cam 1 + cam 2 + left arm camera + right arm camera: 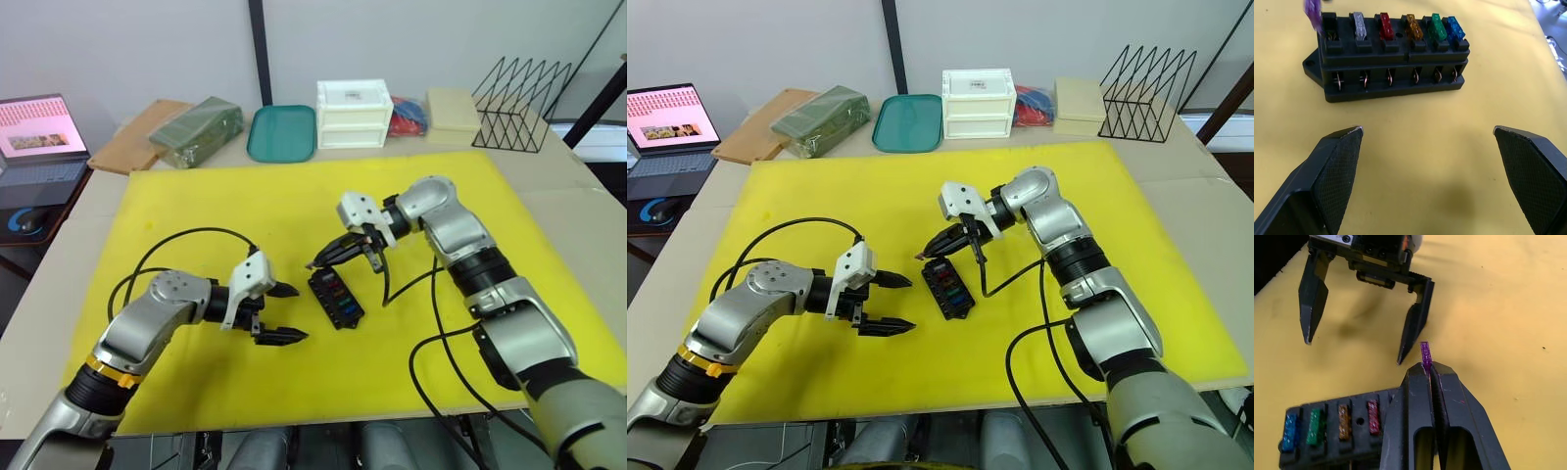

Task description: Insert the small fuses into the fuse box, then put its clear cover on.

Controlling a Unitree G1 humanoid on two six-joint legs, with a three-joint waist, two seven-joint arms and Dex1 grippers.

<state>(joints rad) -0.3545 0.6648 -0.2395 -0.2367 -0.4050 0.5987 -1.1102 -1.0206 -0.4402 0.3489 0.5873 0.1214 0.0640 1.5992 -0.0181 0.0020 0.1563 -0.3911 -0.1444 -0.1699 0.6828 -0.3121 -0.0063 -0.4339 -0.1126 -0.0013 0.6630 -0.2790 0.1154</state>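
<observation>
Right gripper (1431,369), clamped on the purple fuse (1425,355), hovers just above the empty end slot of the fuse box (1393,58) at mid-mat (245,196); the fuse points downward. Left gripper (282,313) waits spread beside.

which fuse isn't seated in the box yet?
The purple fuse: it's pinched in the right pincer above the fuse box. The grey, red, brown, green and blue ones sit in slots.

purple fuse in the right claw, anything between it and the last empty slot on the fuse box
Nothing visible. The purple fuse, pinched in the right claw, hangs at the end slot of the fuse box; the open left claw is apart.
</observation>
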